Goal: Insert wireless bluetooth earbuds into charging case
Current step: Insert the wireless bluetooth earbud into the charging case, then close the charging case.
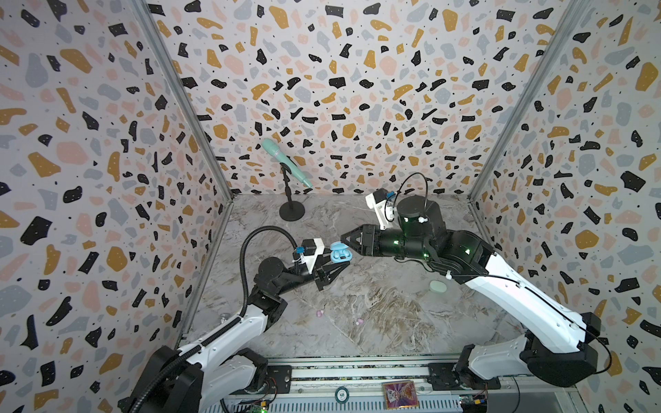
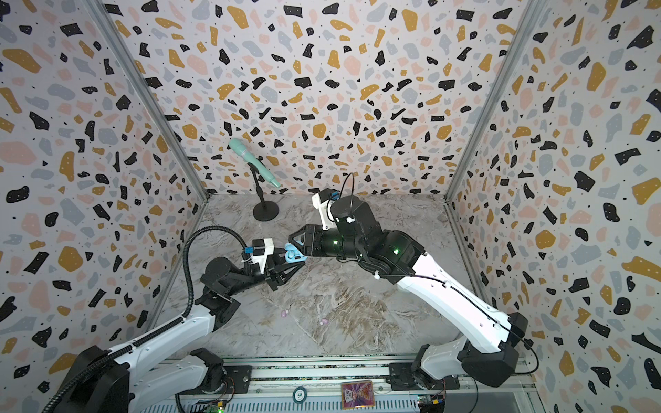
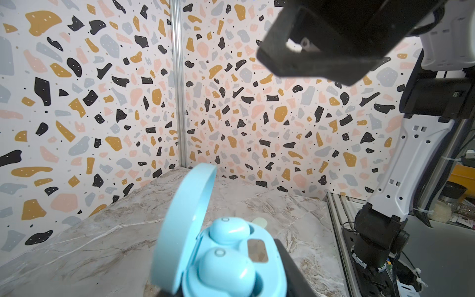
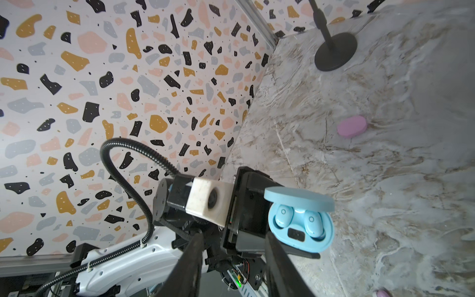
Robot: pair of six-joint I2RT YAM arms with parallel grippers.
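I have the case [image 1: 339, 252] in my left gripper [image 1: 339, 266], off the table [image 1: 357, 286], two buds [image 4: 284, 216] seated in it; right gripper [image 1: 347, 241] just behind it; stand [image 1: 291, 211] back left; in front, on the table, left bud [image 1: 319, 313] and right bud [image 1: 359, 322]; second case [image 1: 437, 286] lies rightward, beside my right arm [image 1: 500, 286].
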